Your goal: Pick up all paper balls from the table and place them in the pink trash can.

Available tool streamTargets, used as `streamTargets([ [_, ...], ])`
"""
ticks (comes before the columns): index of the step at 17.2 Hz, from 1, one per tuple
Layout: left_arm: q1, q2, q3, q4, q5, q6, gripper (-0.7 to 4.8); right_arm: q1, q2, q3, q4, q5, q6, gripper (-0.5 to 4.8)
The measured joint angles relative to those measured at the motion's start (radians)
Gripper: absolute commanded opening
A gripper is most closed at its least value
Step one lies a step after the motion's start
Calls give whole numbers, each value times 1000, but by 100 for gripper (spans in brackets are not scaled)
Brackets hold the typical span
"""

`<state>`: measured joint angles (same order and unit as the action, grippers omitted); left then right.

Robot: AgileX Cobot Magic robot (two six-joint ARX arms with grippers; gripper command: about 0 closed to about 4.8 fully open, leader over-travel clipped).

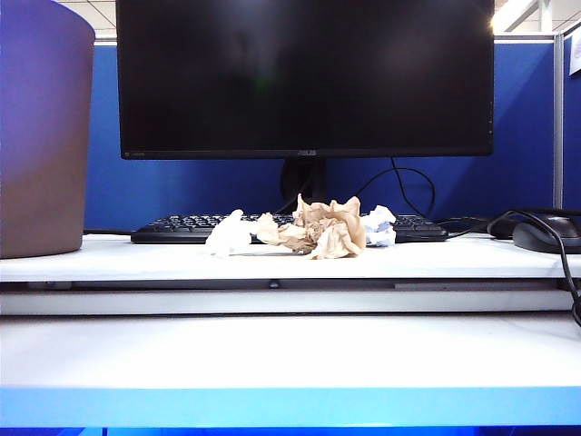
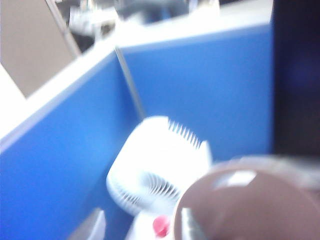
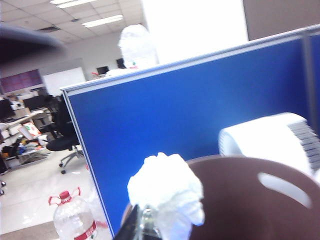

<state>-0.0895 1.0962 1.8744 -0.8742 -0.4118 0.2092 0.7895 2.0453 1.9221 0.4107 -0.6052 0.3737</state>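
Three paper balls lie in a row in front of the keyboard: a white one (image 1: 229,234), a larger tan one (image 1: 322,229) and a pale bluish one (image 1: 379,225). The pink trash can (image 1: 41,127) stands at the far left of the table (image 1: 290,350). Neither gripper shows in the exterior view. In the blurred left wrist view my left gripper (image 2: 142,230) is open and empty, beside the can's rim (image 2: 250,200). My right gripper (image 3: 145,225) is shut on another white paper ball (image 3: 167,190), held just over the can's rim (image 3: 250,200).
A black monitor (image 1: 304,77) and keyboard (image 1: 182,227) sit behind the balls, and a dark mouse (image 1: 545,236) with cables lies at the right. Blue partition walls (image 3: 175,120) stand behind. A white fan (image 2: 160,165) stands by the can.
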Motion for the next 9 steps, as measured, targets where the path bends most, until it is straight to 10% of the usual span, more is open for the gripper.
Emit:
streamTargets([
  [4, 0, -195, 24, 3, 145, -85, 211, 55, 108, 71, 3, 105, -5, 20],
  [7, 0, -238, 26, 1, 161, -110, 211, 57, 141, 70, 34, 137, -34, 292],
  [9, 0, -246, 24, -18, 169, -114, 211, 57, 140, 71, 47, 134, -31, 293],
])
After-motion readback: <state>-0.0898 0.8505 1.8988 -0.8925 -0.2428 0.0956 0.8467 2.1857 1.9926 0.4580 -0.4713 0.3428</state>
